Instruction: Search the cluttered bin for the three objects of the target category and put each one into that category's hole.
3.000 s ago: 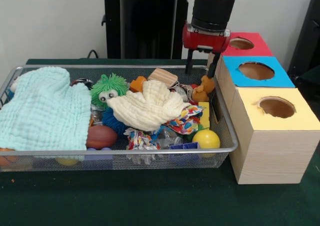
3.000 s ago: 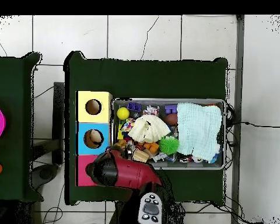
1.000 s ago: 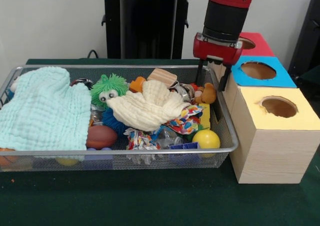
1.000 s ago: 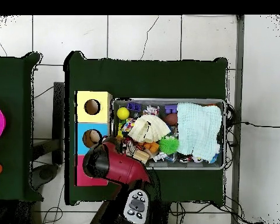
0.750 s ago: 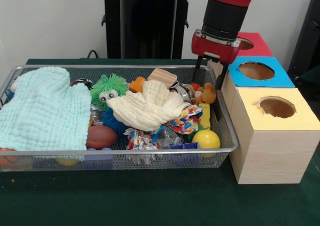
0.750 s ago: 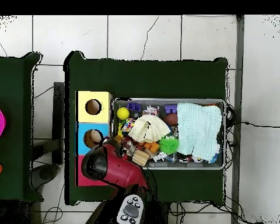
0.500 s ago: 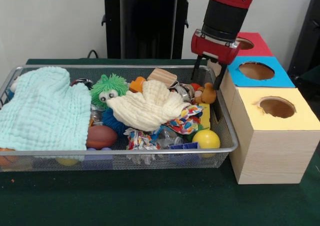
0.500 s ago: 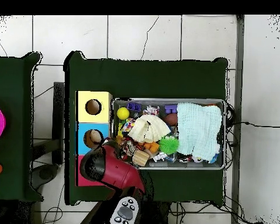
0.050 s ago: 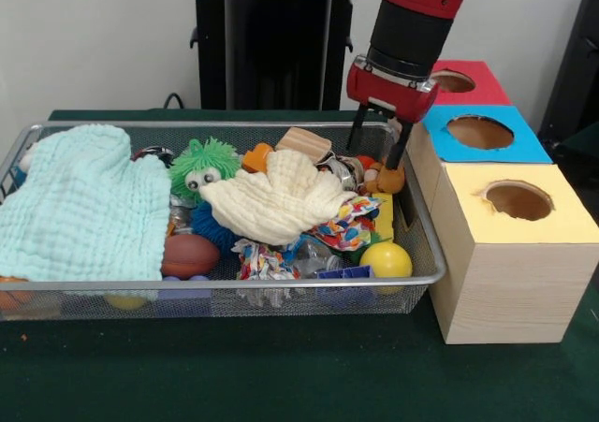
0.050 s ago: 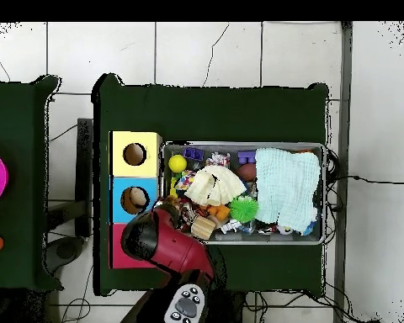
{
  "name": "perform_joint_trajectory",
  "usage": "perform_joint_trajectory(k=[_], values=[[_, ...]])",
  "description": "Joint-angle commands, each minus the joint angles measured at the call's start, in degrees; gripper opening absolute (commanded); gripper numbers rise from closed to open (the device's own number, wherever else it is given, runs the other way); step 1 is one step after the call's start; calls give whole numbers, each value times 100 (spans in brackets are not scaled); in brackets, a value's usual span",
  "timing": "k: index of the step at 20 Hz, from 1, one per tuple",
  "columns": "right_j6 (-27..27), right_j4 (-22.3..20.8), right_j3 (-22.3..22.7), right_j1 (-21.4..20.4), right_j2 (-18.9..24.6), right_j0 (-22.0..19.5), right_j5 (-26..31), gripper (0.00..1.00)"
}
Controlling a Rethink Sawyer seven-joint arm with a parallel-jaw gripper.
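Clutter filled the wire bin [image 9: 412,211] on the green table [image 9: 281,375]. A mint cloth [image 9: 80,207] covered its left half in the front view, a cream cloth [image 9: 276,197] lay over the middle, and a green furry toy [image 9: 204,165] with big eyes sat between them. Near the front rim lay a yellow ball [image 9: 386,259], a brown football [image 9: 190,254] and a crumpled colourful wrapper [image 9: 351,225]; a wooden block [image 9: 304,143] rested toward the back.

The end effector [image 9: 376,149] hung over the bin's back right corner, its two dark fingers [image 9: 400,146] spread apart and empty, pointing down just above a small brown teddy bear [image 9: 386,179] that lay in that corner against the bin wall. Whether a fingertip touched the bear could not be told.

Just beside the bin stood three wooden boxes in a row, each with a round hole on top: a yellow-topped box [image 9: 524,218] nearest the front, a blue-topped box [image 9: 482,134] behind it, and a red-topped box [image 9: 465,83] at the back. In the overhead view the red arm [image 10: 167,244] covered that corner of the bin, and something pale showed inside the blue-topped box's hole [image 10: 135,199].
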Motion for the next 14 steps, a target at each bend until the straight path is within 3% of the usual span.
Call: perform_joint_trajectory(k=[1, 3, 8, 14], values=[[1804, 564, 251, -6, -94, -163, 631, 100], [2006, 758, 308, -29, -37, -145, 885, 100], [2388, 1260, 459, -17, 231, -141, 882, 100], [2972, 1788, 378, 255, -113, 453, 892, 100]])
